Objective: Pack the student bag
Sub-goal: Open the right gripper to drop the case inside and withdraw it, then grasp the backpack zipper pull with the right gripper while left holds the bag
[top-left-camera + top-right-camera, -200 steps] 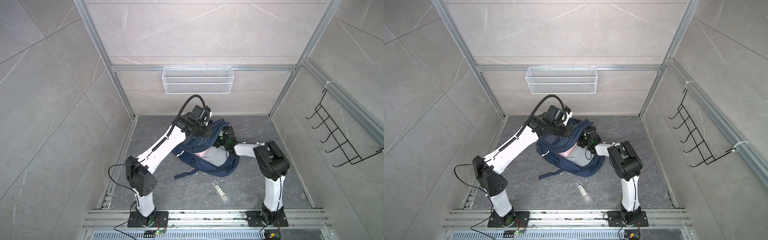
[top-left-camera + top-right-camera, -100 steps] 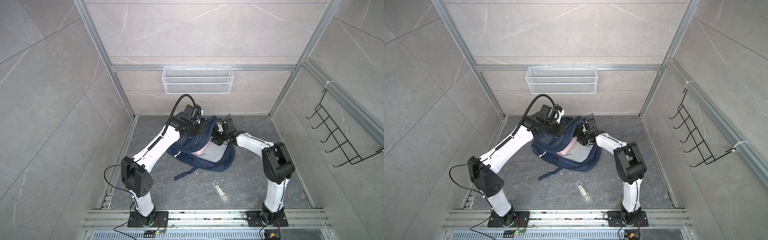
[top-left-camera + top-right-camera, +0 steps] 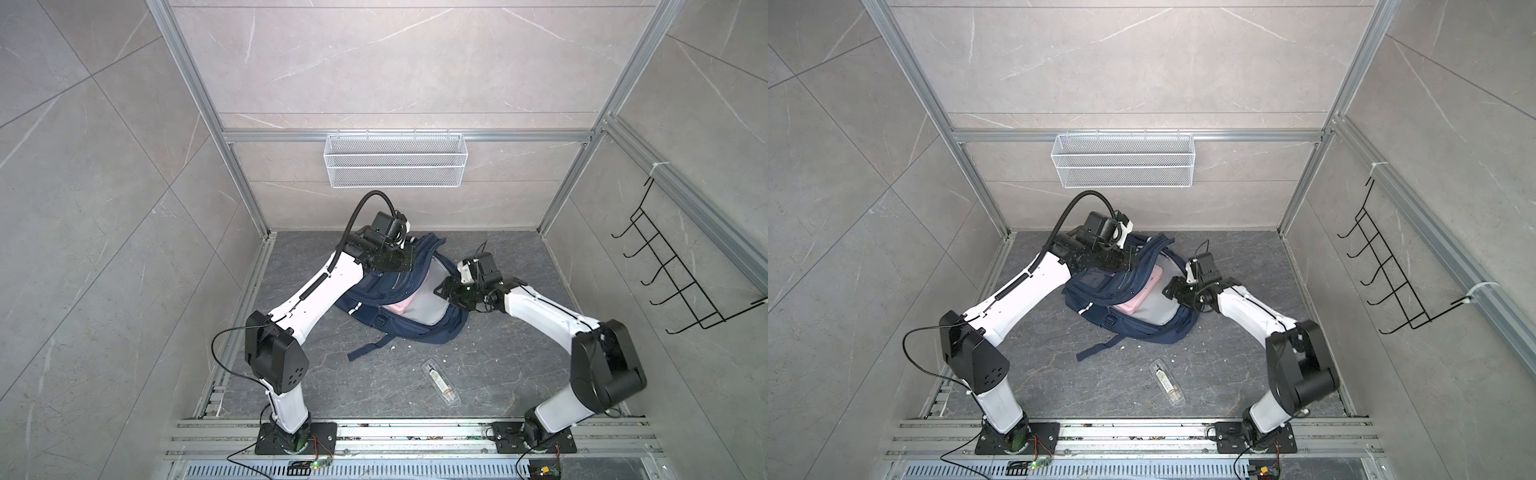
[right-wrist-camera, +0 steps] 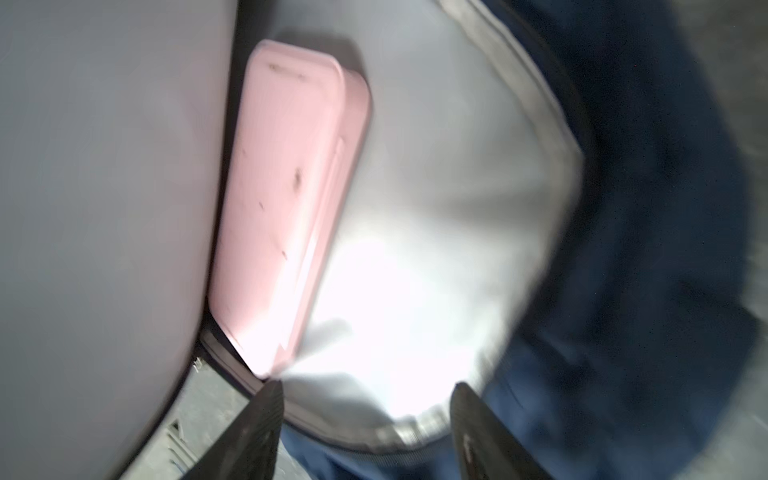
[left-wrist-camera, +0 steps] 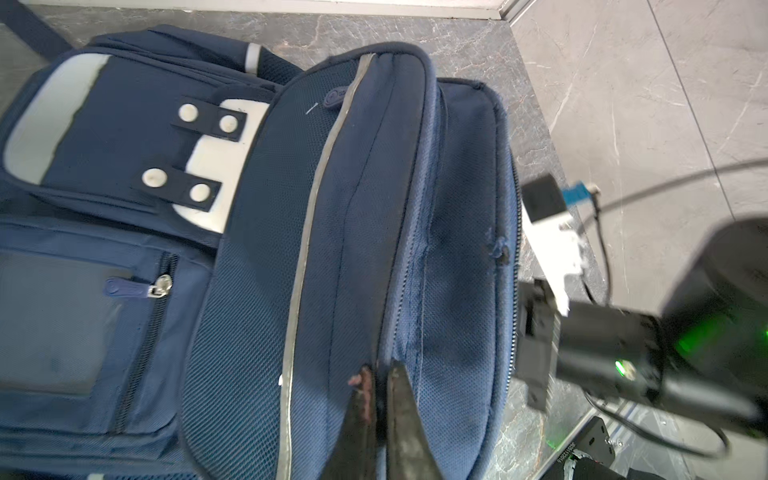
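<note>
My cell, grey marble-look tile walls, dark stone floor, white mesh basket far wall, black hook rack right, aluminium rails near.

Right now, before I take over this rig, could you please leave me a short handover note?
Left gripper: shut on the front flap of the student bag, holding the main compartment open.
Right gripper: open and empty, at the bag's mouth.
Done: the pink case lies inside, against the grey lining.
Left: the clear case lies unpacked on the floor in front of the bag, and the bag is unzipped.
</note>
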